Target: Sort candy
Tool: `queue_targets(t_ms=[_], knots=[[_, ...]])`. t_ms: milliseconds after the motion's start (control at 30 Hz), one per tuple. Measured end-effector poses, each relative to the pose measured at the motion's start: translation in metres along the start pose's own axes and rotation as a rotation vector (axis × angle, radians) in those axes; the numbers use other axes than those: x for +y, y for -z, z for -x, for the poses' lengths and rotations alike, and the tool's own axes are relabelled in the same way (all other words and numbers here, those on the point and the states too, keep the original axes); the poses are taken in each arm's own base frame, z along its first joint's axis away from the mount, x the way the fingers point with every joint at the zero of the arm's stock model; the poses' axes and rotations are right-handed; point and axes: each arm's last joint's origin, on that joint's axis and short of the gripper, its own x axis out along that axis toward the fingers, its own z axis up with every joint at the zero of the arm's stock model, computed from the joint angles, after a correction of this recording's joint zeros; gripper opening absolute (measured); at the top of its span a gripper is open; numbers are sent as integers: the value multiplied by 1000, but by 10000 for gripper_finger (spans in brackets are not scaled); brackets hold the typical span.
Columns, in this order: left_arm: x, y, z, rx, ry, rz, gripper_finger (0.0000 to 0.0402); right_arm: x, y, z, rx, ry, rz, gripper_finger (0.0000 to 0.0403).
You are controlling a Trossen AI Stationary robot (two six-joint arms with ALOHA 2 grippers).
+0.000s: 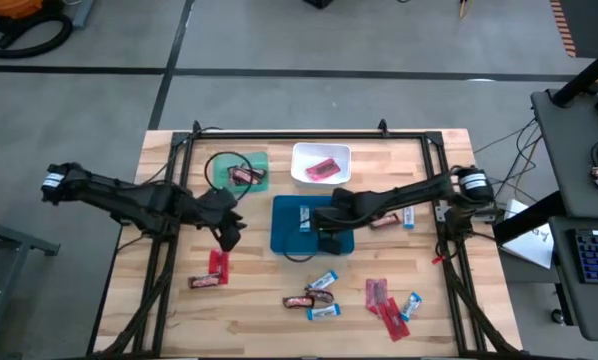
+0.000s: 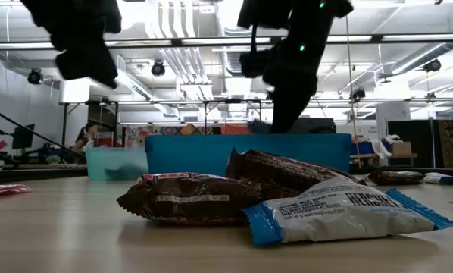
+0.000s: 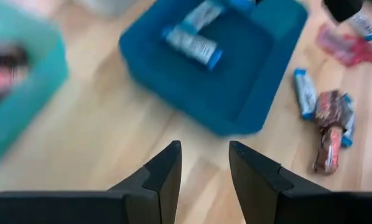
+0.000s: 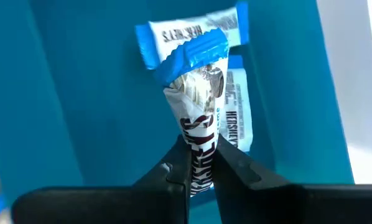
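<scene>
My right gripper (image 4: pixel 201 146) is shut on a blue-and-white bar (image 4: pixel 193 87) over the blue tray (image 1: pixel 284 235), in which other blue-and-white bars (image 4: pixel 237 121) lie. My left gripper (image 3: pixel 204 149) is open and empty above the bare wood left of the blue tray, showing in the high view (image 1: pixel 229 235). A red packet (image 1: pixel 219 262) and a dark brown bar (image 1: pixel 206 281) lie on the table near it. The green tray (image 1: pixel 259 160) holds brown bars (image 1: pixel 244 176). The white tray (image 1: pixel 304 155) holds a red packet (image 1: pixel 323 169). My right gripper pinches one end of the blue-and-white bar (image 4: pixel 198 134) between its two fingers, from above, pointing down into the blue tray. The bar runs on along the fingers' line and hangs below them. I cannot tell whether its blue far end (image 4: pixel 192 59) touches the bars beneath.
Loose candies lie near the table's near edge: brown and blue-and-white bars (image 1: pixel 314 298), red packets (image 1: pixel 381 296), a blue-and-white bar (image 1: pixel 411 305). More lie right of the blue tray (image 1: pixel 391 219). In the low view, brown bars (image 2: pixel 189 199) and a blue-and-white bar (image 2: pixel 340 212) fill the foreground.
</scene>
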Motion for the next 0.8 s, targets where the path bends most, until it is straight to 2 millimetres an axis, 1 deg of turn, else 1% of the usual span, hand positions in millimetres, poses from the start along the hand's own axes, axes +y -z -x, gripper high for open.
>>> queue_targets(t_ms=[100,200,333,500,800], knots=[[1,11,1,87,-38,80,118,-2,-1,-9,30,12,5,40],[-1,20,1,149,-69,148,118,-5,-2,-13,40,17,10,54],[-9,30,-3,221,-66,220,118,-8,-1,-14,51,21,21,95],[-19,41,-11,299,-88,317,118,-9,-2,-10,39,18,44,146],[-34,62,-26,488,-157,450,118,-9,-2,-10,33,16,111,151]])
